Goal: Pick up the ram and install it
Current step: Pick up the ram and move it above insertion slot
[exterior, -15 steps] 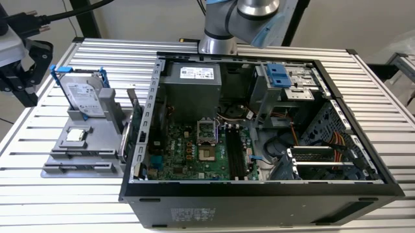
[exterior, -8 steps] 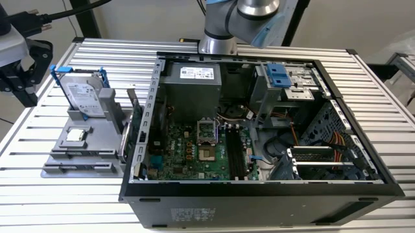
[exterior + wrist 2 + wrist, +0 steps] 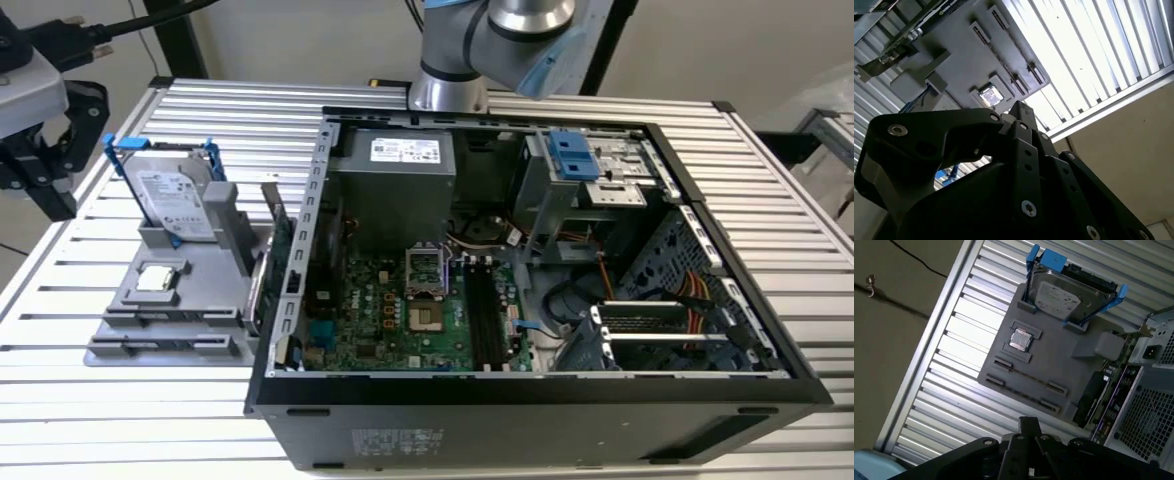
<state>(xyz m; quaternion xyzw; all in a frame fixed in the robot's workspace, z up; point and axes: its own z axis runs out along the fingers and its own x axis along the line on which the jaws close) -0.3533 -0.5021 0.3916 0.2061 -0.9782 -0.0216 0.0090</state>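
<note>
Exterior view, lower middle: the open computer case [image 3: 534, 415] lies on its side, nearest the camera. Inside I see:
- the green motherboard [image 3: 380, 315];
- long black memory slots [image 3: 487, 315] beside the processor socket [image 3: 424, 270];
- a grey power supply [image 3: 394, 185] at the far end;
- a blue-fronted drive bay [image 3: 574, 158] in the far right corner.

Just beside the case, on the exterior view's left, is a grey parts tray [image 3: 174, 345]. It carries a hard drive [image 3: 174, 200] in a blue frame, standing tilted at the far end. A small square processor chip [image 3: 158, 278] lies flat in a pocket mid-tray.

Everything rests on a ribbed aluminium surface [image 3: 200, 115]. In the first wrist view, brown floor [image 3: 894, 340] lies past its edge.

The pincer [image 3: 1029, 426] hangs at the upper left of the exterior view, apart from the tray. It is closed.

The ram [image 3: 1096, 387] stands on its long edge at the tray's near end. It is a narrow strip, dark. I cannot make out its chips.
</note>
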